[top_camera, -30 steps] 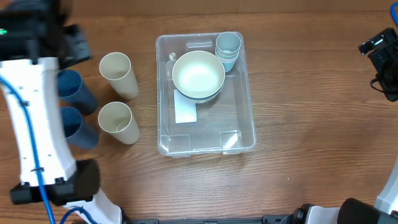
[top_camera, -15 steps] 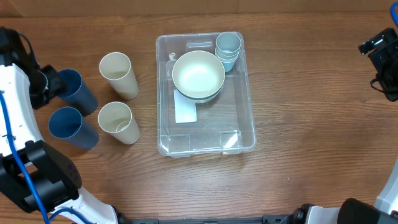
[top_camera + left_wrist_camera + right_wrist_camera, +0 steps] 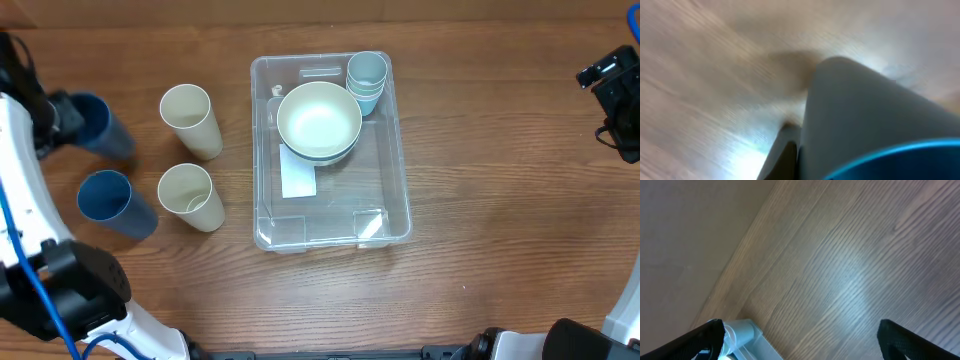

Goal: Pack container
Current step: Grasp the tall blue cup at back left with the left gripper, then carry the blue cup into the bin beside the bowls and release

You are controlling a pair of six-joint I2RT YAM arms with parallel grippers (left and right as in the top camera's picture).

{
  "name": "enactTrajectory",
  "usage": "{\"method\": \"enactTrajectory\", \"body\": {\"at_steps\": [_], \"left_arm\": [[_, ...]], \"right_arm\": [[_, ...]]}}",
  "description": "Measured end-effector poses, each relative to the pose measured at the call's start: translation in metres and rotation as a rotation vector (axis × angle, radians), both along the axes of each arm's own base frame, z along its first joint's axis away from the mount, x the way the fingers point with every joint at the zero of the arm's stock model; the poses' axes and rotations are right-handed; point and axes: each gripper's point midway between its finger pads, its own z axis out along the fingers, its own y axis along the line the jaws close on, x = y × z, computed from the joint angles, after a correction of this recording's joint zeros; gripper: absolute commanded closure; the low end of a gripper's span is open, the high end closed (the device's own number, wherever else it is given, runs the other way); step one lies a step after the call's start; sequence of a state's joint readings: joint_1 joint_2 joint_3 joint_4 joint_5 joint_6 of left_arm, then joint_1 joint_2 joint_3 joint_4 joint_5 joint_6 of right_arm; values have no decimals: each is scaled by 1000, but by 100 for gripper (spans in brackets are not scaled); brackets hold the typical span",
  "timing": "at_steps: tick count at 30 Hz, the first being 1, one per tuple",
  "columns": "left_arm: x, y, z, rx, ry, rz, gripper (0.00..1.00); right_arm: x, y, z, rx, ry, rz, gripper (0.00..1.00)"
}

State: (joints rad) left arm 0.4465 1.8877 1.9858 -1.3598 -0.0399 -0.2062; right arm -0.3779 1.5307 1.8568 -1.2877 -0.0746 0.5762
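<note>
Overhead, a brown wood-grain bench (image 3: 500, 220) carries everything. The container (image 3: 385, 195), a clear rectangular bin with rounded corners and a white label (image 3: 298, 176) on its base, sits mid-bench. Inside it are a stack of cream bowls (image 3: 319, 118) and a stack of small blue bowls (image 3: 367, 75) in its far right corner; how many bowls are in each stack cannot be told. Left of the container stand two cream cups, the far cream cup (image 3: 188, 118) and the near cream cup (image 3: 188, 195). Farther left are two dark blue cups. The near blue cup (image 3: 115, 203) stands free, and the left end effector (image 3: 70, 113) grips the far blue cup (image 3: 98, 126).

The left wrist view is blurred; the gripped cup fills its lower right part, with one dark finger (image 3: 782, 155) against its side.

In the right wrist view, the right end effector (image 3: 805, 345) is spread wide over bare wood, and a plain tan surface (image 3: 690, 230) lies past the bench edge.
</note>
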Motion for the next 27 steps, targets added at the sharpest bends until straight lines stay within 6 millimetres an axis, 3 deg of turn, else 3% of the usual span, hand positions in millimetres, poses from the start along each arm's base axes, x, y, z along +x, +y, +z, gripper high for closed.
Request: {"method": "enactTrajectory", "body": {"at_steps": [1,2,4,7,10,11,14,18,21,27], "left_arm": [[8,-1,41,31,-101,-9,96],[8,-8,68,45,-157,-26,96],[10,-40,119,67,-277,-100,96],[2,-142,170,48,-405,-347,96],[-11,-246,181,-15,-436,-626,96],[-14,-277,177,-31,-427,-710,96],[-20,-346,153,-40,-359,-888,96],[-13,-416,76,-27,-152,-1035,96],[-8,-437,26,6,-22,-1072,96],[13,-455,-29,31,57,-1078,96]], "right_arm": [[0,0,0,0,0,0,0],[0,0,0,0,0,0,0],[0,0,0,0,0,0,0],[0,0,0,0,0,0,0],[0,0,0,0,0,0,0],[0,0,0,-1,0,0,0],[0,0,0,0,0,0,0],[0,0,0,0,0,0,0],[0,0,0,0,0,0,0],[0,0,0,0,0,0,0]]}}
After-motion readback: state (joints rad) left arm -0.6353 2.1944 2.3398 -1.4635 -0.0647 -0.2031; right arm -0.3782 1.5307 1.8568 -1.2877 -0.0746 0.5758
